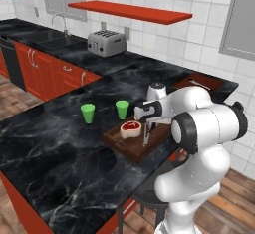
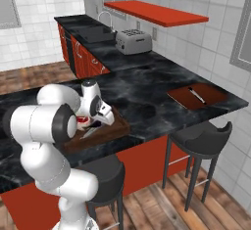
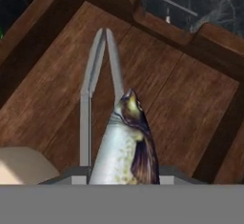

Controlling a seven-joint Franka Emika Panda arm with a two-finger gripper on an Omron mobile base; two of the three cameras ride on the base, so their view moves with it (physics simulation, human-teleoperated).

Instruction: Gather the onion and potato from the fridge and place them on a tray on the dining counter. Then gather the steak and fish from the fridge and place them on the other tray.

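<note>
1. Silvery fish hangs nose-down in the gripper, whose fingers are closed on it; the hand view looks straight along its body at the wooden floor below.
2. Under the fish lies the near tray, a dark wooden one with raised edges, and a pair of metal tongs rests on its floor just beside the fish's head.
3. Red steak already sits at the left end of that tray, near the gripper but apart from it.
4. Two green cups stand on the black marble counter just behind the tray.
5. A second, reddish tray lies well apart at the far end of the counter; it holds a long metal utensil.
6. Judging by this, the last step is in hand: setting the fish down with the steak. The next move calls for lowering a little, clear of the tongs and steak, then letting the fingers part and lifting straight away.
</note>
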